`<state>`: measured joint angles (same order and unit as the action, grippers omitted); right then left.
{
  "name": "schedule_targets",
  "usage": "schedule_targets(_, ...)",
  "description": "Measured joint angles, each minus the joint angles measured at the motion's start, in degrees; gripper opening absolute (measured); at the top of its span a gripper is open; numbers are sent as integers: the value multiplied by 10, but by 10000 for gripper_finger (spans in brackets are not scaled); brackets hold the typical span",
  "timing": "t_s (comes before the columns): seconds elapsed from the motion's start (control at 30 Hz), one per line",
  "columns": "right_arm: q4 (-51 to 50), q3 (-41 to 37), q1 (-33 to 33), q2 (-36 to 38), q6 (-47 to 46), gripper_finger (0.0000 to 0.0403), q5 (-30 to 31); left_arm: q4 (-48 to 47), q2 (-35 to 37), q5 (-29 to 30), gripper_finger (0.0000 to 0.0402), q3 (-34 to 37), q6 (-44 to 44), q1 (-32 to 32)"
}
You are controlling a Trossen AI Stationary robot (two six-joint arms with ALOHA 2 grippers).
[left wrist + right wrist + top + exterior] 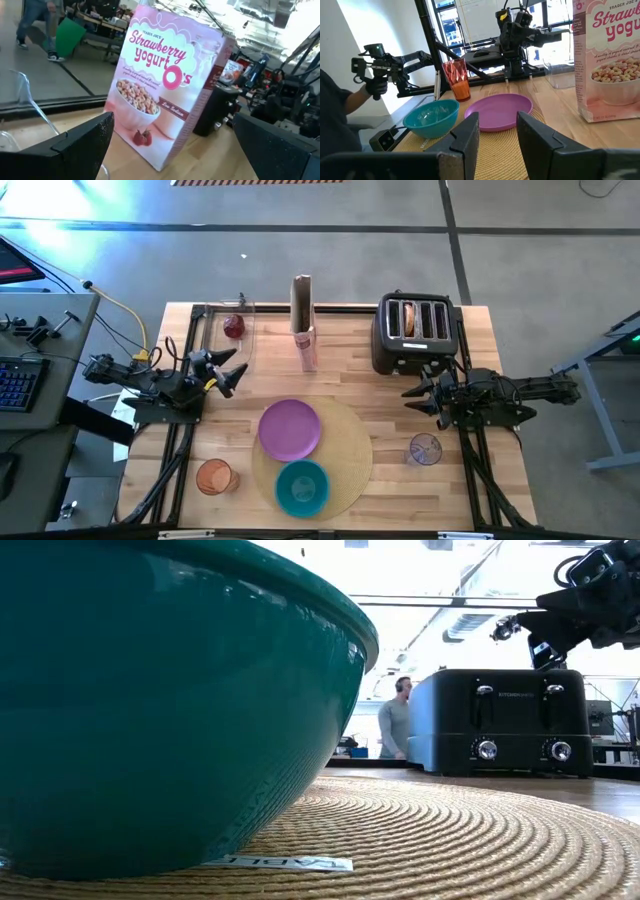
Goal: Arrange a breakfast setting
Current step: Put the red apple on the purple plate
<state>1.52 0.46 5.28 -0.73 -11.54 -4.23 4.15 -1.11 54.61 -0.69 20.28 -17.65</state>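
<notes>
The round tan mat (345, 450) lies at the table's near middle. The purple plate (290, 429) and the teal bowl (302, 487) rest on it. The orange cup (214, 477) stands left of the mat and the clear glass (425, 449) right of it. The red fruit (234, 327) lies in a clear container at the far left. A bagel (408, 320) sticks out of a toaster slot. My left gripper (228, 375) is open and empty above the table's left side, facing the cereal box (165, 95). My right gripper (418, 393) is open and empty in front of the toaster, facing the plate (497, 111). I see no spoon.
The black four-slot toaster (415, 330) stands at the far right. The tall cereal box (303, 325) stands upright at the far middle. A person (395, 725) stands in the room behind the table. Bare wood shows between the mat and the toaster.
</notes>
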Motion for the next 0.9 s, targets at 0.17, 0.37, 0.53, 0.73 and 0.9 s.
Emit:
schedule_targets(0.17, 0, 0, 0, 0, 0, 114, 0, 2, 0, -12, 397, 0, -23, 0)
schedule_targets(0.37, 0, 0, 0, 0, 0, 114, 0, -16, 0, 65, 397, 0, 58, 1)
schedule_targets(0.53, 0, 0, 0, 0, 0, 114, 0, -28, 0, 85, 397, 0, 61, 1)
schedule_targets(0.73, 0, 0, 0, 0, 0, 114, 0, -28, 0, 85, 397, 0, 41, 1)
schedule_targets(0.9, 0, 0, 0, 0, 0, 114, 0, 4, 0, 85, 397, 0, 20, 1)
